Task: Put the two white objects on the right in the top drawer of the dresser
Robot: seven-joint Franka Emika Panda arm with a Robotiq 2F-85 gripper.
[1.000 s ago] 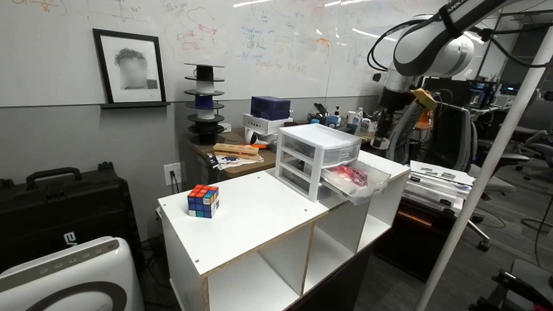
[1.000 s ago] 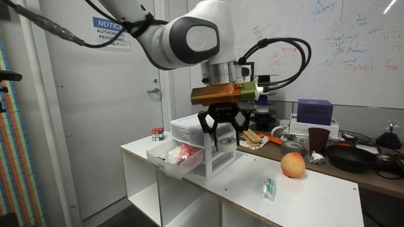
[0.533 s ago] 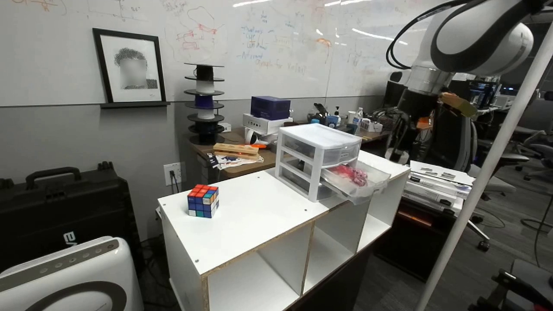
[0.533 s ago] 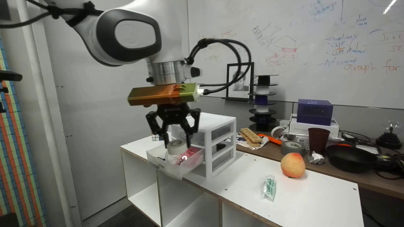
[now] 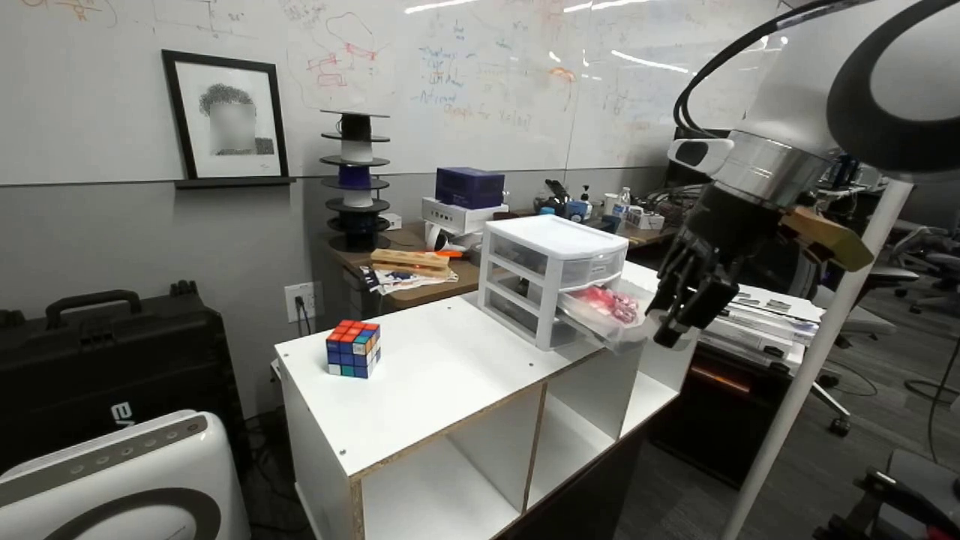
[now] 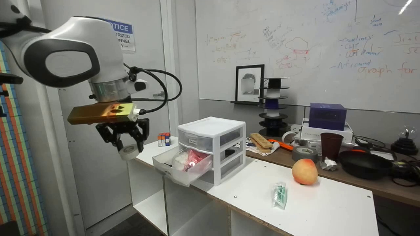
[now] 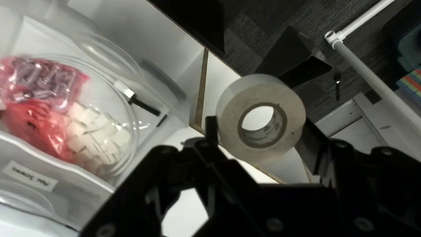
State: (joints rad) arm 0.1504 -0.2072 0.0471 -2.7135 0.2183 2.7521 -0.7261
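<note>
The dresser [image 6: 213, 126] is a white unit with translucent drawers. Its top drawer [image 6: 195, 141] is shut; the middle drawer [image 6: 183, 168] is pulled out and holds a red bag [image 7: 36, 128] and pale pieces. A whitish tape roll [image 6: 129, 151], one of the white objects, is clasped between the fingers of my gripper [image 6: 130, 148]. In the wrist view the tape roll [image 7: 227, 121] sits between both fingertips, its hole facing the camera. The gripper hangs in the air just past the pulled-out drawer's outer end. Which thing is the second white object, I cannot tell.
The white cubby shelf [image 6: 256, 196] carries the dresser, a Rubik's cube [image 6: 164, 139], a peach [image 6: 304, 171] and a small green packet [image 6: 279, 195]. Behind it, a brown desk [image 6: 354, 186] bears a pan [image 6: 365, 164], a cup [image 6: 331, 146] and boxes. A white pole [image 5: 817, 360] stands near the arm.
My gripper has carried the tape roll from beside the dresser, across the pulled-out drawer, to beyond its outer end. The gripper has also tilted. The drawers have not moved.
</note>
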